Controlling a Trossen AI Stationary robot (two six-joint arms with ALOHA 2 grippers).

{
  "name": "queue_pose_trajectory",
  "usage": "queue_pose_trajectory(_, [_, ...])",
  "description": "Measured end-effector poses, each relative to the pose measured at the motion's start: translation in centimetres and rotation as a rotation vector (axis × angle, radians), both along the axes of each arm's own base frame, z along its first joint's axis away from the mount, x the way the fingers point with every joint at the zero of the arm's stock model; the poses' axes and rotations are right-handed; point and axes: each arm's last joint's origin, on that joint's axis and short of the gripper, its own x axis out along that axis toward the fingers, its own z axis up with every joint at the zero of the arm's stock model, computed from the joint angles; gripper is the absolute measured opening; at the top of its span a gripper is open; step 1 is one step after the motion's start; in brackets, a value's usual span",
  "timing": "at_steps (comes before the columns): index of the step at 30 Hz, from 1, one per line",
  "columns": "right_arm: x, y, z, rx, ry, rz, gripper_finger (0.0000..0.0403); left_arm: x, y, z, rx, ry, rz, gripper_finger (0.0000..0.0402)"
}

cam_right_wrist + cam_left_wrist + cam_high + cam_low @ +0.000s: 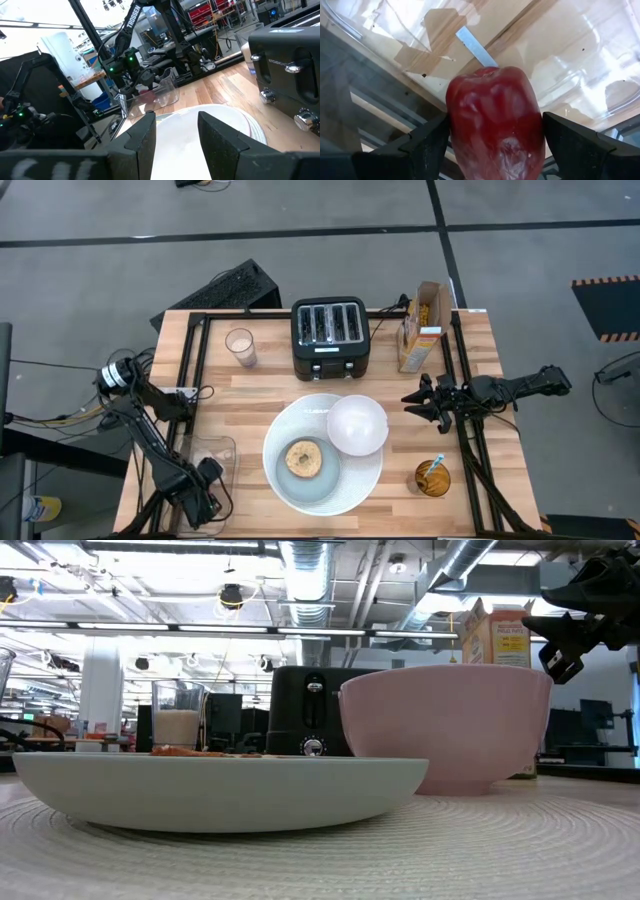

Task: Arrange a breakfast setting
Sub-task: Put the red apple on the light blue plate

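Observation:
The large white plate (322, 453) lies at the table's near middle. It carries the blue-grey plate (318, 480), which holds the tan bagel (303, 458). The white bowl (357, 425) rests on the large plate's far right rim. My left gripper (207, 495) is at the near left over a clear plastic container (215, 452), shut on the red food piece (495, 125). My right gripper (420, 402) is open and empty, just right of the bowl and pointing at it. The blue-handled spoon (436, 465) stands in the amber cup (433, 478). My left gripper pinches the red food piece between its two fingers, one on each of its opposite sides (451, 135). The piece's rounded end sticks out past the fingertips (427, 145) over the clear container. I cannot tell whether it rests on the container's floor.
The black toaster (331, 335) stands at the far middle. A glass of milk (241, 346) is to its left and the cereal box (422, 328) to its right. Black frame rails (195, 370) run along the table's left and right sides.

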Motion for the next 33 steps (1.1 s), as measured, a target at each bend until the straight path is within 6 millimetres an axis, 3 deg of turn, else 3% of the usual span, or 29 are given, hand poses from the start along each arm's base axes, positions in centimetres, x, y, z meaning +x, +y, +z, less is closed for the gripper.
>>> queue_pose_trajectory(11, [0.0,0.0,0.0,0.0,0.0,0.0,0.0168,0.0,0.1,0.0,0.006,-0.012,-0.025,0.0242])
queue_pose_trajectory(20, [0.0,0.0,0.0,0.0,0.0,0.0,0.0168,0.2,0.2,0.3,-0.01,-0.026,-0.064,0.0241])
queue_pose_trajectory(33, [0.0,0.0,0.0,0.0,0.0,0.001,0.0168,-0.6,2.1,5.0,-0.125,-0.202,-0.069,0.0242])
